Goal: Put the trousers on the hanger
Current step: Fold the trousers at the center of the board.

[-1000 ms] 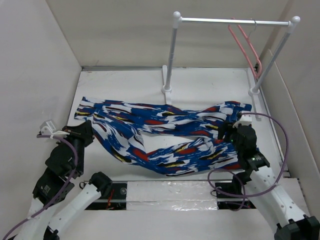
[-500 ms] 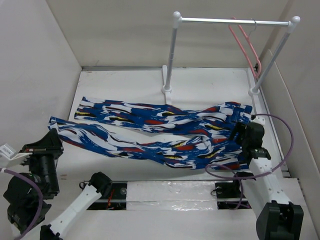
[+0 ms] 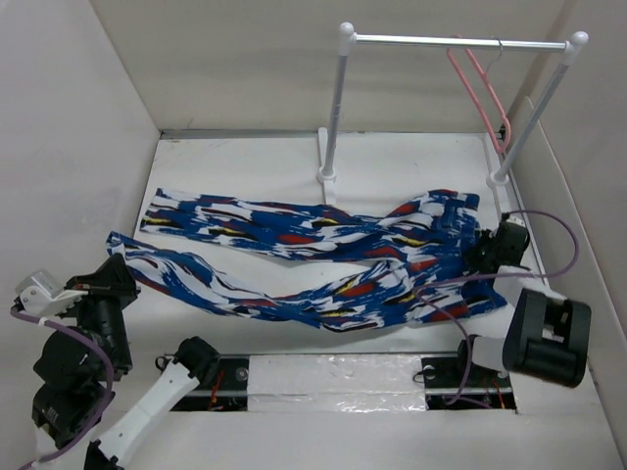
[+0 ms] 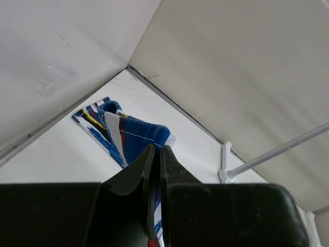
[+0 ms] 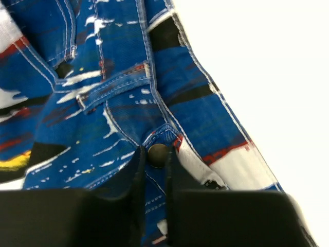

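1. Pinching tight together, the left fingers (image 4: 134,177) gripped the hem of one leg of the trousers (image 3: 323,255), a fold of blue and white cloth standing out just past their tips.
2. The right fingers (image 5: 180,180) were drawn in narrow on the waistband, one on each side of the metal button (image 5: 158,154), and appeared to be clenched on the cloth there.
3. Between the two grips, the held leg stretched in a long band across the near part of the bench (image 3: 392,162), from the left side to the waist at the right. The other leg lay flat just behind it, its hem loose toward the left wall.
4. The hanger (image 3: 485,88) hung by its hook from the right end of the rack (image 3: 451,41) at the back of the bench, well apart from the trousers and from both arms.
5. Judged from this, the task was at an early stage: the garment was gripped at both ends and spread out, which looked like straightening or folding it. No part of it had been passed over the hanger's bar, so the folding, the carry to the hanger and the threading remained to be done.
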Action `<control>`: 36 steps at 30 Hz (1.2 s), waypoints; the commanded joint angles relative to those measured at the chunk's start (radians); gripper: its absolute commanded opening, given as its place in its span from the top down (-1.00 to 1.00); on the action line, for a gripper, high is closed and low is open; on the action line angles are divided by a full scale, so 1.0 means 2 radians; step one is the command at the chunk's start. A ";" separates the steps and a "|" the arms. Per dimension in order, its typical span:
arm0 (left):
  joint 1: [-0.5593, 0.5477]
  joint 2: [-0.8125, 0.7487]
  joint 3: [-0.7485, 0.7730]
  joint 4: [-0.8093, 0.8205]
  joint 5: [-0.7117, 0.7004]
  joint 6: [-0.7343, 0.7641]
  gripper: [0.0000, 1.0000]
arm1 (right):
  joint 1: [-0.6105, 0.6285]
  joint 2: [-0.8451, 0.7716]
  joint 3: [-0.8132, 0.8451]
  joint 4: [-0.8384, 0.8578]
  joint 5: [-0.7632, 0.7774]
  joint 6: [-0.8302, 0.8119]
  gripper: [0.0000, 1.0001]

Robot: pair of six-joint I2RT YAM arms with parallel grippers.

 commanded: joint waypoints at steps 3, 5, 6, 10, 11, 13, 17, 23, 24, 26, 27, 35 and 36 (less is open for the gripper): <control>0.001 0.001 -0.013 0.038 -0.011 0.013 1.00 | -0.011 0.097 0.060 0.108 -0.104 0.012 1.00; 0.001 0.000 -0.011 0.039 -0.012 0.014 1.00 | -0.017 0.115 0.083 0.124 -0.117 0.028 1.00; 0.001 0.002 -0.009 0.038 -0.016 0.016 1.00 | -0.022 0.117 0.090 0.121 -0.117 0.032 1.00; 0.001 0.006 -0.001 0.030 -0.017 0.013 1.00 | -0.027 0.078 0.094 0.092 -0.103 0.011 0.04; 0.001 0.005 -0.002 0.031 -0.016 0.011 1.00 | -0.027 0.062 0.074 0.085 -0.092 0.008 -0.41; 0.001 0.004 -0.010 0.043 -0.010 0.010 1.00 | -0.050 0.009 0.047 0.070 -0.081 -0.001 -0.65; 0.001 0.016 -0.014 0.058 0.010 0.013 1.00 | -0.103 -0.096 -0.010 0.019 -0.036 -0.015 -0.63; 0.001 0.020 -0.014 0.069 0.035 0.021 1.00 | -0.140 -0.235 -0.078 -0.063 -0.025 -0.019 0.40; 0.001 0.019 -0.013 0.072 0.039 0.022 1.00 | -0.146 -0.241 -0.082 -0.075 -0.029 -0.018 0.43; 0.001 0.019 -0.013 0.073 0.042 0.023 1.00 | -0.151 -0.242 -0.086 -0.086 -0.043 -0.017 0.40; 0.001 0.019 -0.012 0.073 0.043 0.023 1.00 | -0.157 -0.239 -0.088 -0.089 -0.048 -0.016 0.33; 0.001 0.011 -0.016 0.076 0.042 0.023 1.00 | -0.189 -0.172 -0.113 -0.039 -0.095 -0.012 -0.31; 0.001 0.012 -0.016 0.075 0.040 0.023 1.00 | -0.194 -0.161 -0.114 -0.019 -0.100 -0.008 -0.31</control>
